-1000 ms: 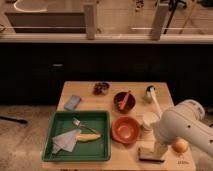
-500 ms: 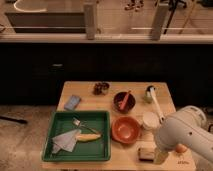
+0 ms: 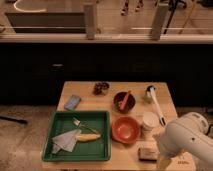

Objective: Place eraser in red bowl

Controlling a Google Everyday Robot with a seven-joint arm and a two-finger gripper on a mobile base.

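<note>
The eraser [image 3: 146, 153], a small block with a pale top and dark base, lies at the table's [image 3: 85, 91] front edge, just beside the red bowl [image 3: 125, 130]. The gripper [image 3: 159, 156] hovers open, higher up, off its right end; it is not gripping it.

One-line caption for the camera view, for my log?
Gripper at the wooden table's front right, beside the small cream rectangular eraser; the wide orange-red bowl sits empty just behind it.

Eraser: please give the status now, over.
Status: gripper well above the table's front right corner, beside the eraser. That eraser lies on the table, not yet in the red bowl. A white cup stands close behind it, right of the bowl.
</note>
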